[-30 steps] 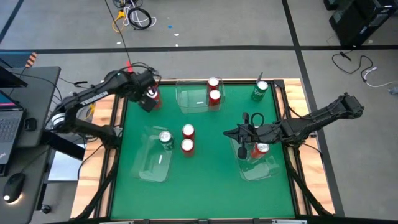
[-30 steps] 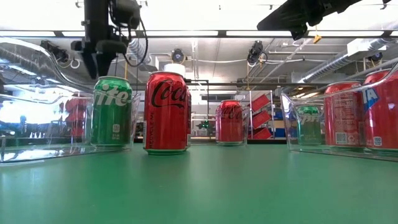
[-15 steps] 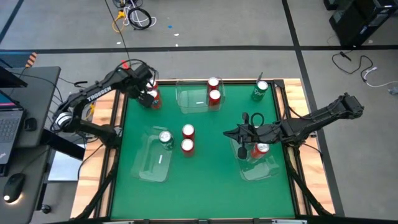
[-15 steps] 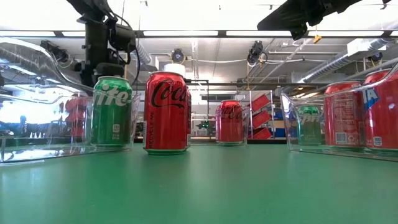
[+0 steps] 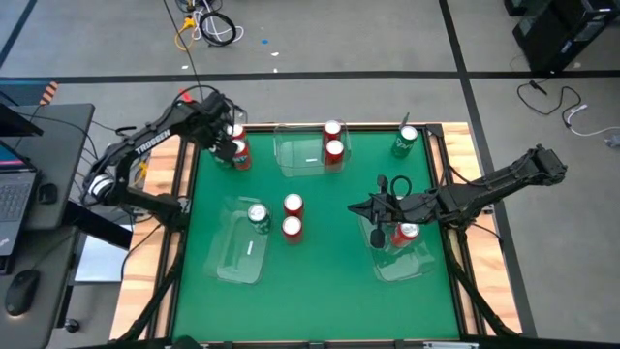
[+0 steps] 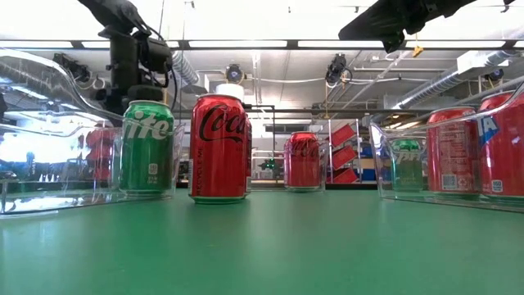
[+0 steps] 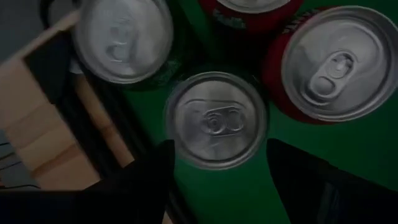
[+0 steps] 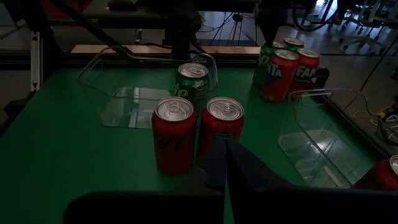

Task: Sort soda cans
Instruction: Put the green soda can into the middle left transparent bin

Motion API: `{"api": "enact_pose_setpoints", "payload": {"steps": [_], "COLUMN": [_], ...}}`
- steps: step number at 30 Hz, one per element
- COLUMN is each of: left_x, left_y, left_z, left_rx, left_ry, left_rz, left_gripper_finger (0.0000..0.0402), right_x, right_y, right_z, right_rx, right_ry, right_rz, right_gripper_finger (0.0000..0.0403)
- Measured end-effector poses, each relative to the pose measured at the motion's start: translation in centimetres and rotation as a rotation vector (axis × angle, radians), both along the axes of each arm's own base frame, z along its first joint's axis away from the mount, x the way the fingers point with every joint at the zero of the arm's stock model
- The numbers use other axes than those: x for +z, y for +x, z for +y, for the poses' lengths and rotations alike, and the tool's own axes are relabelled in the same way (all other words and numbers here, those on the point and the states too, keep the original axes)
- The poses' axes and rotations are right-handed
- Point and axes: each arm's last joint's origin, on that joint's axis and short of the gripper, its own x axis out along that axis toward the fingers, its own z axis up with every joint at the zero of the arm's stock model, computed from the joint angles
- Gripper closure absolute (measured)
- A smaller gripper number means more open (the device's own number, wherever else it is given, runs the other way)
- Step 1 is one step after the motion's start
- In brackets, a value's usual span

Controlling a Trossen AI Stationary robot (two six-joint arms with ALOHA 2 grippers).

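Straddling: the left gripper (image 7: 217, 168) hangs at the table's far left corner, its two dark fingers (image 7: 149, 171) spread to either side of one silver can top (image 7: 216, 119), not yet touching it so far as the wrist view shows.
Key relation: that can stands upright directly below and between the left fingers, its long axis vertical, so a straight descent looks like what the grasp calls for.
Neighbours: a red can (image 7: 333, 65) and a green-bodied can (image 7: 121, 37) crowd close around the target, with a third can top at the frame edge; I judge a wide spread risks nudging them.
Left fingers state: open about can-wide, holding nothing.
Nearer arm: the left arm is right over this cluster (image 5: 232, 147); the right arm is well apart across the table.
Right gripper (image 5: 378, 206): fingers pressed together, empty, hovering over the near-right clear tray (image 5: 418, 262), which holds a red can (image 5: 406, 232).
Other cans: two red cans (image 5: 292, 215) stand on the bare green table (image 5: 320, 281) near its middle, a green can (image 5: 258, 216) sits in the near-left tray (image 5: 237, 257), two red ones (image 5: 333, 140) at the far tray (image 5: 295, 155), one green (image 5: 406, 140) at the far right corner.
Progress: sorting looks only partly done.
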Motion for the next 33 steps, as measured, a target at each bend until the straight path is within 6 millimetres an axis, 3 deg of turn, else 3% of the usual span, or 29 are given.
{"api": "enact_pose_setpoints", "payload": {"steps": [9,33], "left_x": [-0.9,0.2], "left_y": [0.4,-0.1], "left_z": [1.3,0.9], "left_rx": [0.016,-0.060], "left_ry": [0.006,-0.041], "left_rz": [0.021,0.124], "left_gripper_finger": [0.0144,0.0155], "right_x": [0.0,0.0], "right_y": [0.0,0.0], "right_z": [0.0,0.0], "right_rx": [-0.003,-0.005], "right_ry": [0.009,0.014], "right_rz": [-0.001,-0.002], "right_gripper_finger": [0.0401,0.0398]}}
